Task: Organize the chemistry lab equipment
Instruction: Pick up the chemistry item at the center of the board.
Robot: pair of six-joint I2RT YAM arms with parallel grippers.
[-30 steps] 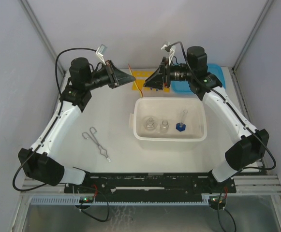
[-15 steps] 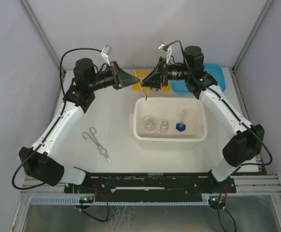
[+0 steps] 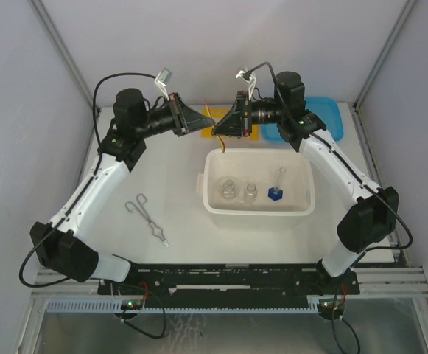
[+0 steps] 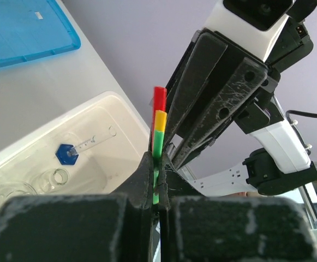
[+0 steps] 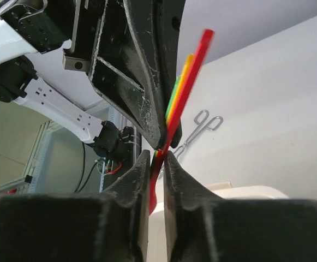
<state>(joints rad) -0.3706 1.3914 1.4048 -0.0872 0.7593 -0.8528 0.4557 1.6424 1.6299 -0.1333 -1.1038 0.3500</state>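
**Coloured stick pinched between two pincers above the tub**

A thin bundle of coloured sticks (image 4: 158,123), red, yellow and green, hangs in the air over the far rim of the white tub (image 3: 302,209). The left pincer (image 4: 157,180) is clenched on its green part. The right pincer (image 5: 157,158) meets it nose to nose, its jaws drawn in close around the middle of the bundle; whether they actually press it cannot be told.

Inside the tub lie a blue-capped tube (image 3: 276,186) and two small glass vessels (image 3: 230,189), near one another. Behind the pincers, on the far side of the tabletop (image 3: 177,199), the yellow rack (image 3: 217,113) is partly hidden, with the blue lid (image 3: 324,110) to its right. The metal tongs (image 3: 147,219) lie flat on the tabletop, well apart to the left of the tub.
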